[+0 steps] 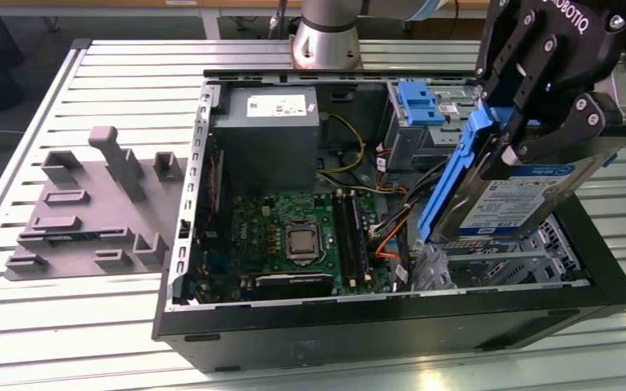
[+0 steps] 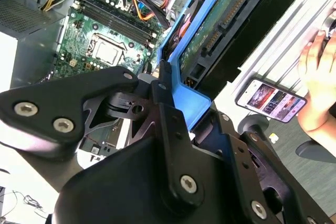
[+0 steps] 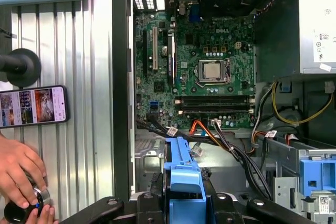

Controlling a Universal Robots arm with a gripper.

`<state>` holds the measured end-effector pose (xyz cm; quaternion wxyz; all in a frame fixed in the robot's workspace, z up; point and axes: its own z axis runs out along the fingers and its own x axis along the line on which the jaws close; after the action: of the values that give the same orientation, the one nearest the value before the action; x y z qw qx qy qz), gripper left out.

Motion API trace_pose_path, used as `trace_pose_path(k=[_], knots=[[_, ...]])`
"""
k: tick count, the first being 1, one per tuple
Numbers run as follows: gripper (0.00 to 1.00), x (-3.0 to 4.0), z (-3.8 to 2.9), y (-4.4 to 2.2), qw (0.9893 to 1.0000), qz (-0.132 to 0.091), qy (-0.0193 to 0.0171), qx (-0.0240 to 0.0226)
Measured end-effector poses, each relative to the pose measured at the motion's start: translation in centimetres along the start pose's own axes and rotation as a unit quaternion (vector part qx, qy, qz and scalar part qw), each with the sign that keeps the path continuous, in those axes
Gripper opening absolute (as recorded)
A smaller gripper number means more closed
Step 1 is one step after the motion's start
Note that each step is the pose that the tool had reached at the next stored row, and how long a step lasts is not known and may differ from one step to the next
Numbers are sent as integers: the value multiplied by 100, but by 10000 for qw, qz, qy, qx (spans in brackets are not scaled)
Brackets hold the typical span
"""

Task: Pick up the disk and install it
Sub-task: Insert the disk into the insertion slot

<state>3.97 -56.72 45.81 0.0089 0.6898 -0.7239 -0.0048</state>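
In the exterior view, your black metal jaws are clenched on the disk (image 1: 509,204). It is a flat silver slab with a white-and-blue label, framed by a blue plastic bracket (image 1: 449,186). It hangs steeply tilted at three o'clock, over the open black computer case (image 1: 400,330). The grey moulded fixture block (image 1: 85,204) sits at nine o'clock on the ribbed metal table (image 1: 63,326).

In the second wrist view, the disk shows its green circuit-board underside, with the motherboard (image 2: 105,40) beyond.

In the first wrist view, the bracket's blue edge sits between the jaws. On the table, a hand (image 3: 18,169) rests near a phone (image 3: 34,106).
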Motion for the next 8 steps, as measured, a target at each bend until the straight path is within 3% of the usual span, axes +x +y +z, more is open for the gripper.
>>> trace_pose_path(k=[8], knots=[[36,-3,32,-103,10000,0,1,0]])
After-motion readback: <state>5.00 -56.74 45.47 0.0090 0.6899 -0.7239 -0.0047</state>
